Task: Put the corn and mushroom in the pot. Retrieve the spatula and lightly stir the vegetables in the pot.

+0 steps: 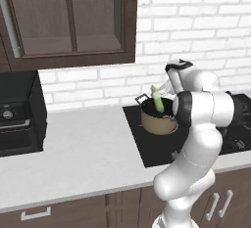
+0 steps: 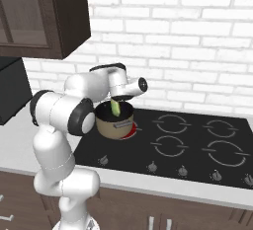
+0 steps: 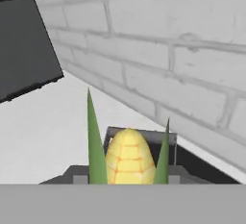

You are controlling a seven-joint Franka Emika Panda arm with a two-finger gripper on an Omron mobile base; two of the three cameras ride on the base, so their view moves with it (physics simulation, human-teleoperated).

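One ridged yellow corn [image 3: 129,158] with pointed green husks stands clamped between the gripper [image 2: 117,101] fingers, above the round tan pot [image 2: 114,121].

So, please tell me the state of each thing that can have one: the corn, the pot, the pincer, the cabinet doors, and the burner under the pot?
Pale green corn cob with yellow kernels: upright, lower end inside the pot, held.
Small tan-gold round pot: upright on the burner, no lid.
Pincer: shut on the corn, above the pot.
Dark brown wall cabinet doors: closed.
Burner under the pot: glowing red.
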